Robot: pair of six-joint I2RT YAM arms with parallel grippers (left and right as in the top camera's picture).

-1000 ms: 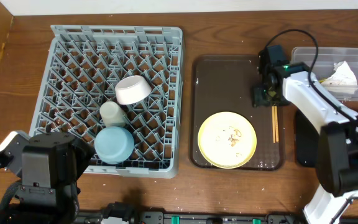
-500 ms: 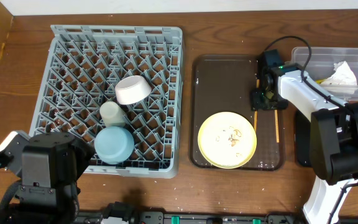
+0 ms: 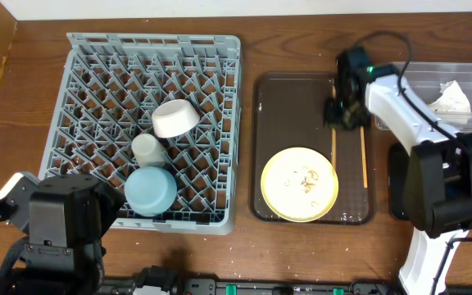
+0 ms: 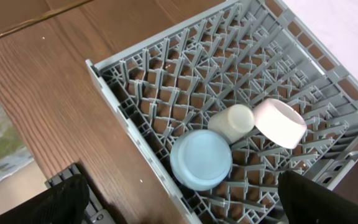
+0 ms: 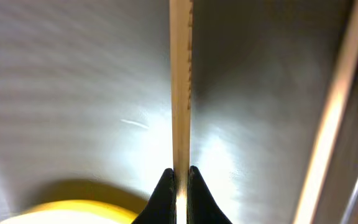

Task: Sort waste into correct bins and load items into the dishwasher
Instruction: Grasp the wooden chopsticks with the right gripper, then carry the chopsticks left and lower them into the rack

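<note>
My right gripper (image 3: 343, 115) is over the back right of the dark brown tray (image 3: 285, 98), shut on one thin wooden chopstick (image 3: 333, 149). In the right wrist view that chopstick (image 5: 180, 81) runs straight up from between the pinched fingertips (image 5: 165, 190). The other chopstick (image 3: 363, 164) lies along the tray's right side. A pale yellow plate (image 3: 299, 183) with crumbs (image 3: 306, 179) sits at the tray's front. The grey dishwasher rack (image 3: 97, 65) holds a white bowl (image 3: 175, 117), a small white cup (image 3: 147, 149) and a light blue cup (image 3: 150, 190). My left gripper (image 4: 185, 214) is open above the rack's near corner.
A clear tub (image 3: 465, 78) at the back right holds a crumpled white napkin (image 3: 451, 98). A flat black bin (image 3: 398, 184) lies right of the tray, mostly hidden under my right arm. The left arm's base (image 3: 56, 221) stands at the front left.
My right gripper has shut on one chopstick and shifted left and back, carrying it away from the other one. The left arm has not moved.
</note>
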